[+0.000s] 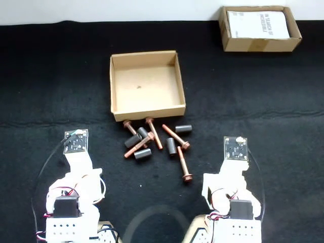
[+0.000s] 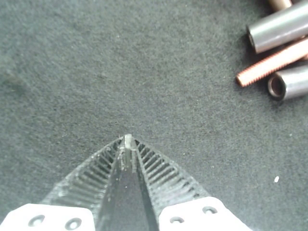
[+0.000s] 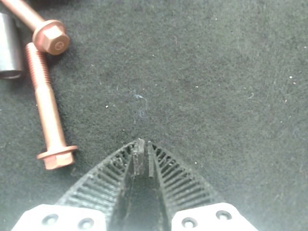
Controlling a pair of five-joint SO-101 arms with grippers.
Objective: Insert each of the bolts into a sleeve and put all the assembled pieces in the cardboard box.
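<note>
Five copper bolts (image 1: 184, 162) and five dark sleeves (image 1: 171, 146) lie in a loose heap on the black desk (image 1: 50, 81). Seen from above, the heap is just in front of the open cardboard box (image 1: 148, 112), which holds nothing. No bolt looks to be inside a sleeve, so I judge the task not begun. The heap sits between the two arms, which seems sensible: either can reach it, and the box is right behind for the drop. A second box (image 1: 259, 44) with a printed sheet in it stands well apart at the far right corner. Both arms sit folded on the near side, one on each flank of the heap.

From the left wrist, the left end effector (image 2: 127, 142) is clenched over bare cloth, its tips meeting with nothing between them. Two sleeves and the threaded end of a bolt lie near it but apart.

From the right wrist, the right end effector (image 3: 142, 144) is likewise pinched closed and empty over bare cloth. The outlying bolt (image 3: 48, 110) lies flat beside it, head toward the arm. Another bolt's hex head and a sleeve's end lie just past its threaded tip. Lying free of the rest, that stray bolt looks the easiest first pick for this arm, once the jaws open.
</note>
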